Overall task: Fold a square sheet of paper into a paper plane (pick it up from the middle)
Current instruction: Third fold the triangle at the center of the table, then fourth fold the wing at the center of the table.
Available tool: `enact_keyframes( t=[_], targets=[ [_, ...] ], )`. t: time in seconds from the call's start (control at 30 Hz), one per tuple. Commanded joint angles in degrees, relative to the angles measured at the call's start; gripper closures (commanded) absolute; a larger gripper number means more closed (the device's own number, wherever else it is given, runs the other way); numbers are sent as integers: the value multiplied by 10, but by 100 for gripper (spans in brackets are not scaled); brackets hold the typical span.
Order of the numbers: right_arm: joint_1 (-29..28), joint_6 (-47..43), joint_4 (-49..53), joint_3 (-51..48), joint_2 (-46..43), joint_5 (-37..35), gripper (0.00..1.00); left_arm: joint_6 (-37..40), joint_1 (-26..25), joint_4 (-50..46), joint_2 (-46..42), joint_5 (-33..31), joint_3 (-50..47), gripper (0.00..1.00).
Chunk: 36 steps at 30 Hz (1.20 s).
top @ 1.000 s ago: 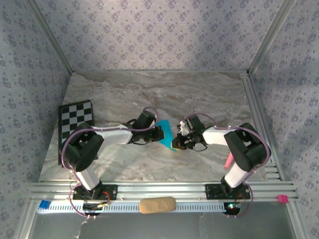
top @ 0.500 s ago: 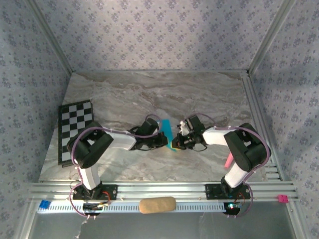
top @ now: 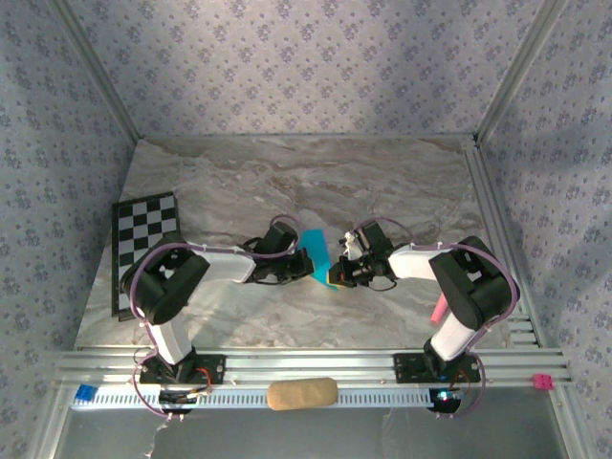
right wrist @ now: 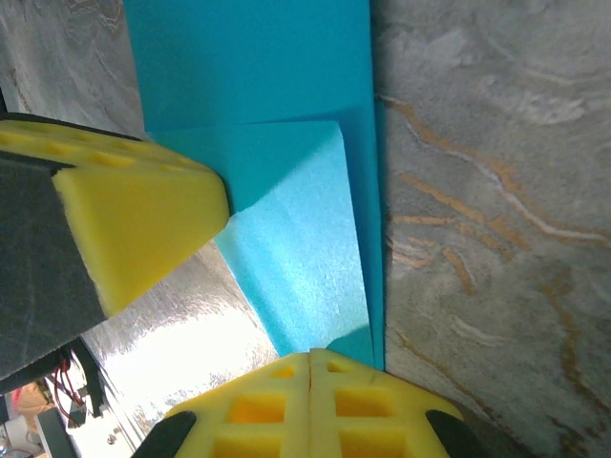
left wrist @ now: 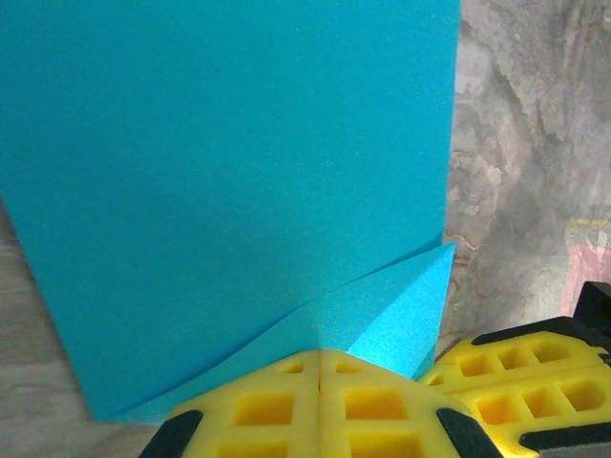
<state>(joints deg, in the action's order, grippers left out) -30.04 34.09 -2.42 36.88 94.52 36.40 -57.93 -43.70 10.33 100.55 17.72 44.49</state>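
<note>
The square sheet of paper (top: 319, 254) is bright turquoise and lies mid-table between my two grippers, with one corner flap (right wrist: 301, 258) folded over. My left gripper (top: 305, 264) comes in from the left. Its yellow pads are shut, and the flap's crease (left wrist: 382, 315) runs straight into their tips (left wrist: 318, 355). My right gripper (top: 337, 275) comes in from the right, pads shut on the flap's narrow end (right wrist: 310, 358). The two grippers sit close together, almost touching. In the right wrist view the left gripper's pad (right wrist: 134, 224) rests on the paper.
A black-and-white checkered board (top: 145, 251) lies at the table's left edge. A pink stick (top: 438, 309) sits behind my right arm. A tan oblong block (top: 301, 393) rests on the front rail. Marble table surface (top: 287, 182) stretches behind the paper.
My left arm has shifted, its gripper dipping toward the paper's lower part and then easing back left. The paper looks about as wide as a second ago. The right gripper has stayed put.
</note>
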Motion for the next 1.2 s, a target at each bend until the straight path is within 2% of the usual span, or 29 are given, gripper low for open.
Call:
enact_keyframes(
  t=[0.0, 0.77, 1.1, 1.17],
  targets=[
    [-1, -1, 57, -20, 12, -41, 100, 14, 29, -87, -3, -59, -4, 94],
    [-4, -7, 68, -14, 0, -29, 100, 43, 72, -135, -61, -79, -25, 91],
    [-18, -27, 91, 16, -71, 3, 100, 68, 71, -147, -132, -77, -16, 84],
    [-14, -38, 106, 27, -93, -15, 95, 66, 71, -151, -146, -78, -16, 82]
  ],
)
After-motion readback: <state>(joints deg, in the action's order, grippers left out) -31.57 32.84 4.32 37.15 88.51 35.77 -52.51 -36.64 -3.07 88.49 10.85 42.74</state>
